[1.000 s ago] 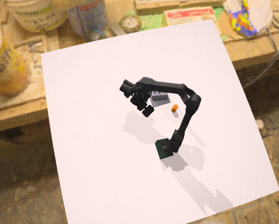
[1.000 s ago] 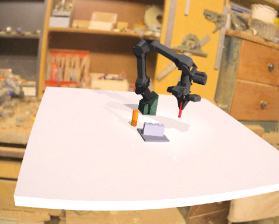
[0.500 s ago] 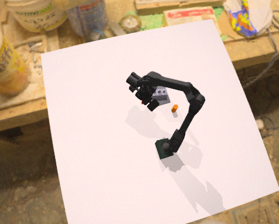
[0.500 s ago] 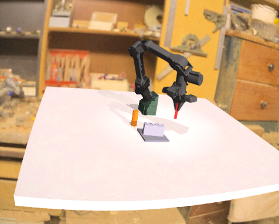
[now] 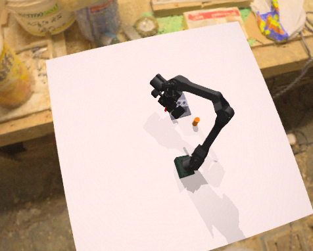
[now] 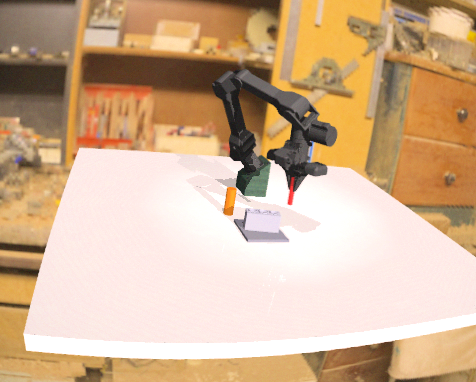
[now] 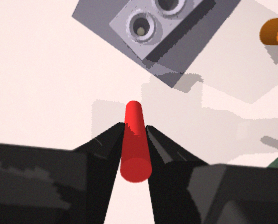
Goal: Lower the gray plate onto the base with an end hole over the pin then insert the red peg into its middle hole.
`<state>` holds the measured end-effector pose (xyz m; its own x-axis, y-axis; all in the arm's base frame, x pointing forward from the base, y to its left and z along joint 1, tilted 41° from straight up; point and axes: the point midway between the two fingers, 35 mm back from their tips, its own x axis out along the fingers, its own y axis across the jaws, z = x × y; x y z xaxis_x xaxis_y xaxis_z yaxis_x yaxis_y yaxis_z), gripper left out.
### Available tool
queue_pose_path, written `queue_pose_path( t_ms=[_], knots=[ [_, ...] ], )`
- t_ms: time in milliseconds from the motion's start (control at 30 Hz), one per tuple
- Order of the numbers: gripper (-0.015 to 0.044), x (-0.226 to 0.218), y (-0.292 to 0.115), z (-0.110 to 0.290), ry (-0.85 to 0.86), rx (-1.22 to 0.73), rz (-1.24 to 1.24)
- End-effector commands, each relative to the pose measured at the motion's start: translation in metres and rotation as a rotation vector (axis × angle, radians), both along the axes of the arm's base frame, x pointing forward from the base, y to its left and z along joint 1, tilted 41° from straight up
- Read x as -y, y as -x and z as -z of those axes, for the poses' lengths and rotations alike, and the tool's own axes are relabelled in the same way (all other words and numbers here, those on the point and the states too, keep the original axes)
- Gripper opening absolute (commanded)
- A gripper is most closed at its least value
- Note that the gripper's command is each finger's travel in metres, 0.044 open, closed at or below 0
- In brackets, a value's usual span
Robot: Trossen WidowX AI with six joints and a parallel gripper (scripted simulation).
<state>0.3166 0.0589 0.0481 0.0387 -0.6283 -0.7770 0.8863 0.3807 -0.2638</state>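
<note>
No legible text, label, brand, number or sign appears in any view.

The top view shows a white tub (image 5: pixel 41 14) at the upper left edge carrying a green printed band; its characters are too blurred to read. In the same view, a flat box (image 5: pixel 214 16) at the upper edge carries a red strip with pale marks that cannot be resolved into letters.

In the exterior view, the items on the background shelves (image 6: pixel 175 52) bear no readable markings.

The wrist view shows no printing on any surface.
</note>
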Motion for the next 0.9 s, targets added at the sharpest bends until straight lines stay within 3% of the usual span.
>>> queue_pose_path(
  t_ms=[0, 867],
  knots=[
    [0.0, 0.006, -0.007, -0.009, 0.001, 0.01, -0.003],
    [0.0, 0.064, -0.028, -0.055, 0.031, 0.017, 0.011]
  ],
)
